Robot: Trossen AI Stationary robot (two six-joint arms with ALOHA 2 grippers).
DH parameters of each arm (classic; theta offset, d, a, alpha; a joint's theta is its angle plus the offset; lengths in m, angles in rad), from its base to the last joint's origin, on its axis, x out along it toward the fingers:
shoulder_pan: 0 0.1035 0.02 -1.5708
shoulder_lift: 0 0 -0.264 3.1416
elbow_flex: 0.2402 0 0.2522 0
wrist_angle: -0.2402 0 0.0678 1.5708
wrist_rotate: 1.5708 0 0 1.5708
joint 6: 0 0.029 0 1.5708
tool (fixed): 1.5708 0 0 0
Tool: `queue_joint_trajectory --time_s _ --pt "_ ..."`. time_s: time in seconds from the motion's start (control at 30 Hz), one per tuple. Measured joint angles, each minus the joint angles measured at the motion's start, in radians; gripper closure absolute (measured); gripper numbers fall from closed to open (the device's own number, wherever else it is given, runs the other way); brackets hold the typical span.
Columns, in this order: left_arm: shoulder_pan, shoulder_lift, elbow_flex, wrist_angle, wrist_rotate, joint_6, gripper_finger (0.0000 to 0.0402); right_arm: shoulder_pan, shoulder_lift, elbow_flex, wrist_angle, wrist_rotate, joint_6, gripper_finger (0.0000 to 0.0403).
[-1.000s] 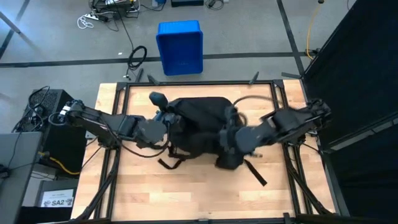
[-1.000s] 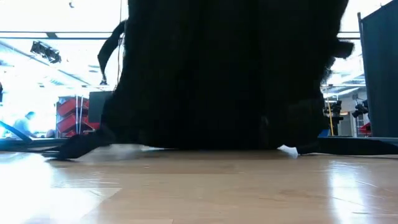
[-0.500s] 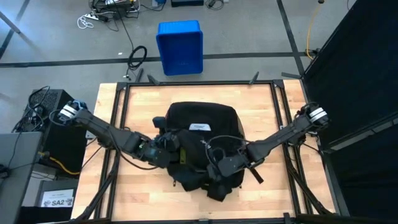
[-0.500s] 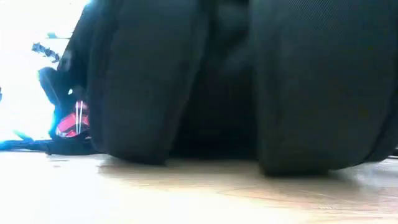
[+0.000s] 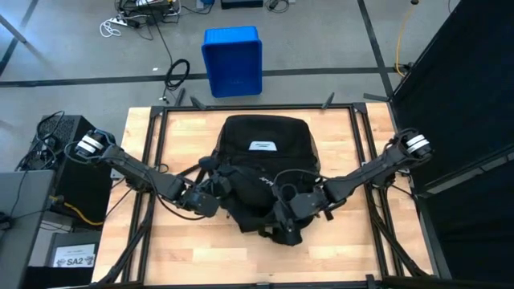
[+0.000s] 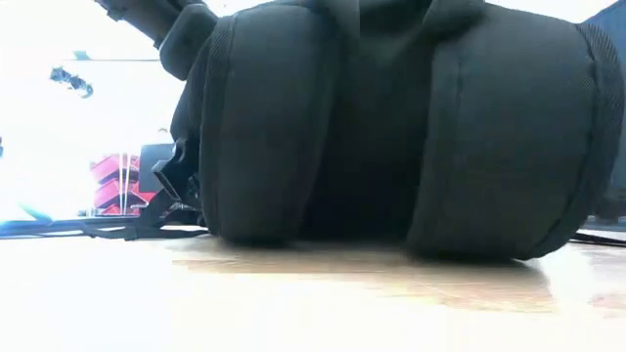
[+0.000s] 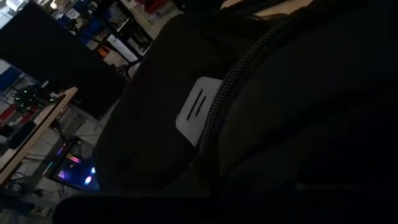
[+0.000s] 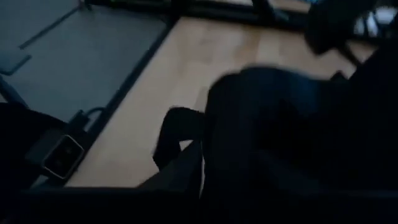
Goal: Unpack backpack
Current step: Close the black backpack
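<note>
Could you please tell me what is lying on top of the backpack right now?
A white label sits on the backpack; both tools, left and right, rest on its near end. Its contents are hidden inside.

Light wooden table (image 5: 177, 249), black-framed edges. Black backpack (image 5: 265, 152) lies flat at centre, white label up, straps trailing onto wood.

Black backpack (image 5: 265, 172) flat, label upward
</note>
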Motion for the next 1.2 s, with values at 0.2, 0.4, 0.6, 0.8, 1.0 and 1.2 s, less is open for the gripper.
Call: queue_joint_trajectory --time_s 0.2,0.4,0.6,0.8,1.0,1.2 --pt "0.000 0.000 0.000 -0.012 -0.032 0.011 0.0401 0.041 -0.128 0.011 -0.132 0.132 -0.027 0.0217" --pt "0.000 0.000 0.000 -0.043 -0.090 0.014 0.0401 0.097 -0.227 0.012 -0.434 0.357 0.197 0.0182" --pt "0.000 -0.010 0.000 -0.057 -0.149 0.016 0.0401 0.101 -0.213 -0.060 -0.638 0.444 0.483 0.0209" --pt "-0.001 -0.064 0.000 -0.102 -0.158 0.008 0.0401 0.081 -0.213 -0.171 -0.647 0.447 0.617 0.0243" --pt "-0.014 -0.092 0.000 -0.174 -0.160 -0.043 0.0401 0.037 -0.214 -0.190 -0.751 0.471 0.718 0.0260" --pt "-0.021 -0.092 0.000 -0.278 -0.151 -0.159 0.0401 0.024 -0.224 -0.127 -0.937 0.477 0.795 0.0272"
